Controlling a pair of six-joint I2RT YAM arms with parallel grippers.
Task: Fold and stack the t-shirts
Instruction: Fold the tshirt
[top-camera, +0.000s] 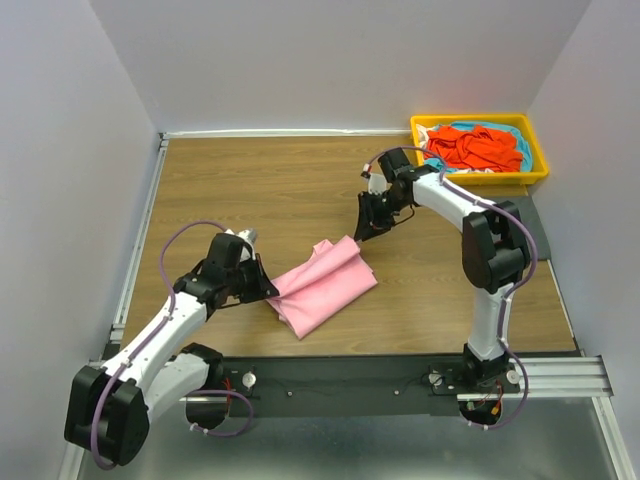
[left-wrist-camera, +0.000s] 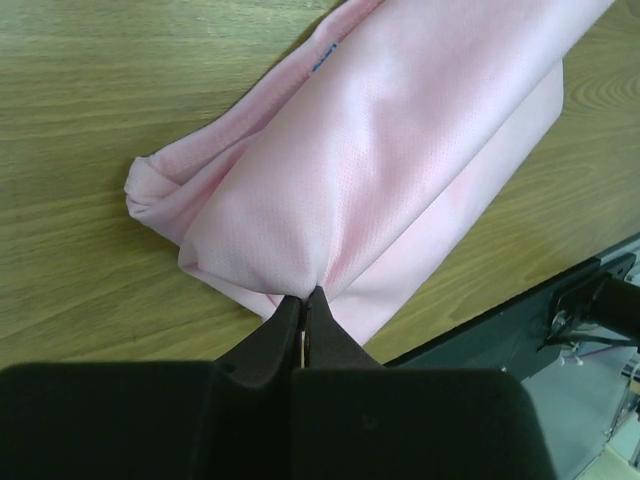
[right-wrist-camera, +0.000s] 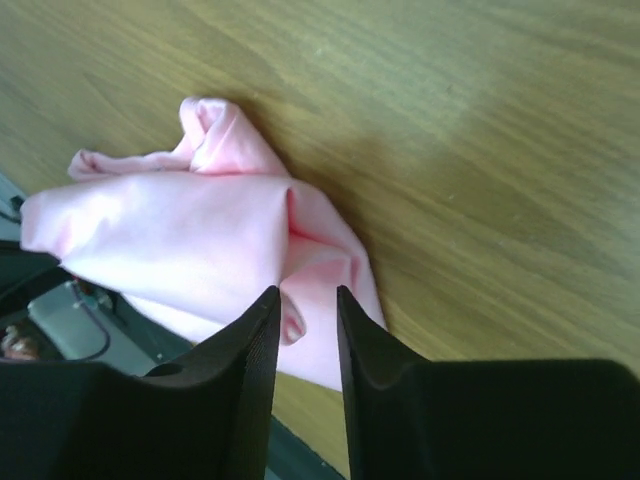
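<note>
Progress looks early. In the top view, one pink t-shirt (top-camera: 322, 285) lies on the wooden surface (top-camera: 280, 180) between the two arms. It is gathered into a long, loosely doubled bundle running from near left to far right, with soft ridges at its far end instead of flat, squared edges. The left gripper (top-camera: 268, 290) sits at its near-left end, and the right gripper (top-camera: 362, 232) hangs just over its far-right end. In the far right corner, a glossy yellow tray (top-camera: 480, 119) holds an orange-red t-shirt (top-camera: 475, 148) crumpled on top of a turquoise t-shirt (top-camera: 521, 142), neither of them folded. A folded dark grey t-shirt already lies on the right side of the table, just below the tray, but most of the work appears to be left.

The left wrist view shows the left gripper (left-wrist-camera: 305, 300) clamped together on a pinch of the pink t-shirt (left-wrist-camera: 400, 150), where the cloth puckers into radiating creases. The fabric is a soft, matte knit with a fine dotted weave, rolled into a rounded tube along one long edge. A small blue mark (left-wrist-camera: 320, 60) shows on that roll.

The right wrist view shows the right gripper (right-wrist-camera: 305, 295) with its jaws apart by a narrow gap and, as far as can be seen, nothing clamped. The pink t-shirt (right-wrist-camera: 190, 230) lies below and beyond it, a limp heap with a twisted peak, resting on grained wood.
</note>
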